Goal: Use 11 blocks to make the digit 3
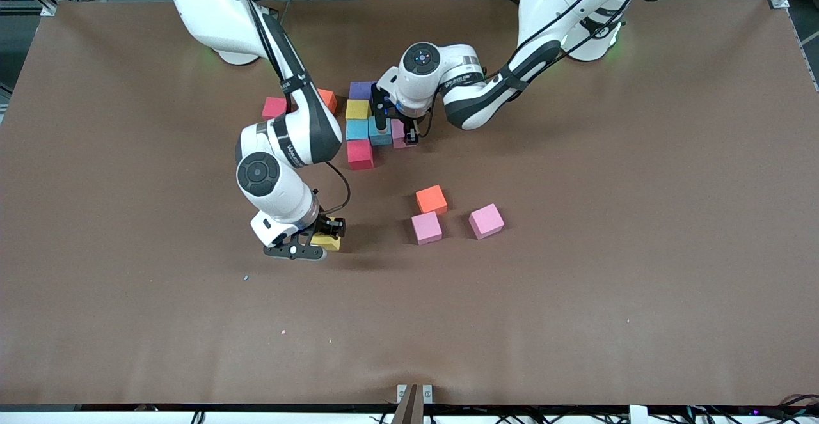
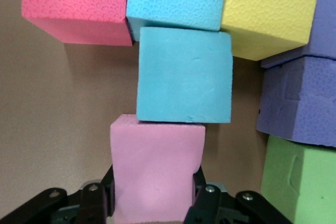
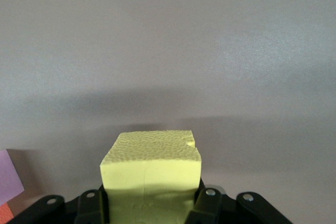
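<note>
Your left gripper [image 1: 404, 131] is clamped on a pink block [image 2: 155, 169] down in the block cluster [image 1: 359, 126], just beside a blue block [image 2: 184, 75]; the arm hides most of it from the front. Your right gripper [image 1: 318, 240] pinches a yellow block [image 3: 151, 174] low over the table [image 1: 576, 296], half covered by its fingers. 3 loose blocks [image 1: 430, 199] sit nearby.
</note>
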Controlling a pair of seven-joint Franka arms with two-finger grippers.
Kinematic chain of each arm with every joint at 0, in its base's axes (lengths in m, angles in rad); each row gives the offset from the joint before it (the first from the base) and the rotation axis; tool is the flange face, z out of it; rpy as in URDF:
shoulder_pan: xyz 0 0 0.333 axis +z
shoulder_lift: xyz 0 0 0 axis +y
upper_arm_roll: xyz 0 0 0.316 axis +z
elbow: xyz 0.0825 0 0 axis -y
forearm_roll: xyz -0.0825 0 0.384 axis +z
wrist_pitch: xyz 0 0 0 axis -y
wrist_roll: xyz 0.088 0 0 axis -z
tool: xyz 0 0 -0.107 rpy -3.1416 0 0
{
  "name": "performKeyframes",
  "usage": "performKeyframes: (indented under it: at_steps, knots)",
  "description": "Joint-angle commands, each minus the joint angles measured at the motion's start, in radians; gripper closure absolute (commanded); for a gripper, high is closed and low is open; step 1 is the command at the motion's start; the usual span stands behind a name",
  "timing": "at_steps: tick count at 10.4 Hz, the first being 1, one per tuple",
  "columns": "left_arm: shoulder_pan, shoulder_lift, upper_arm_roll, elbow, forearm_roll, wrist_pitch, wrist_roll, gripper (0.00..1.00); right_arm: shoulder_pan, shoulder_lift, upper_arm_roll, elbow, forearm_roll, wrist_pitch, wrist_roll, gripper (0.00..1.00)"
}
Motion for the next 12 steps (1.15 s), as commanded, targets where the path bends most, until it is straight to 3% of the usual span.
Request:
performKeyframes:
  at_steps: [1, 12]
  knots:
    - [0.012, -0.017, -0.007, -0.036, 0.020, 0.003, -0.003, 0.72, 0.001, 0.009, -0.002, 0.019, -0.009, -0.012, 0.025, 0.74]
    - [0.012, -0.031, -0.029, -0.021, -0.033, -0.043, 0.014, 0.72, 0.001, 0.012, -0.002, 0.019, -0.010, -0.012, 0.025, 0.74]
